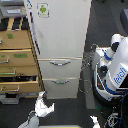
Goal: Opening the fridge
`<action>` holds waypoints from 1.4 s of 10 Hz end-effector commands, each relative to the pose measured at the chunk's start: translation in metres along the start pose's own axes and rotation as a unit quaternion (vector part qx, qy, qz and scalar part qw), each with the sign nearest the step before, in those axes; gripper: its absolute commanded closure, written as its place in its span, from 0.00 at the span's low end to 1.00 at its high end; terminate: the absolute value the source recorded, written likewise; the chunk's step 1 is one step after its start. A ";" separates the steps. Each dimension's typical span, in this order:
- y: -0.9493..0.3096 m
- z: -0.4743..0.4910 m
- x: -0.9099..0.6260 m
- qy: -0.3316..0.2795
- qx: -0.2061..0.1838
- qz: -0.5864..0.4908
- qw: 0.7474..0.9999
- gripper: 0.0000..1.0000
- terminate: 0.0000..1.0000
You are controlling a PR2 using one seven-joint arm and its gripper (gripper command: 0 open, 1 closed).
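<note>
Tall white fridge [60, 40]: smooth painted-looking panels, faint sheen, no texture visible. Small green-and-white sticker [43, 9] on the upper door, flat, paper-like. Curved silver drawer handles [60, 62]: metallic, bright highlights. Tan wooden drawer cabinet [17, 60] to the left: matt wood fronts, light grain. Dark grey floor [70, 107]: matt, slightly rough. White robot body [116, 65] on the right: glossy smooth plastic shell. Pale claw [42, 106] near bottom: material unclear, blurred.

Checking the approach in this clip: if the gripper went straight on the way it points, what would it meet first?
Probably the fridge: the gripper points up-image toward its lowest drawer. Depth is unclear from this single view.
</note>
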 end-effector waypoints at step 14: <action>0.272 0.120 0.162 0.035 0.100 0.306 0.946 0.00 0.00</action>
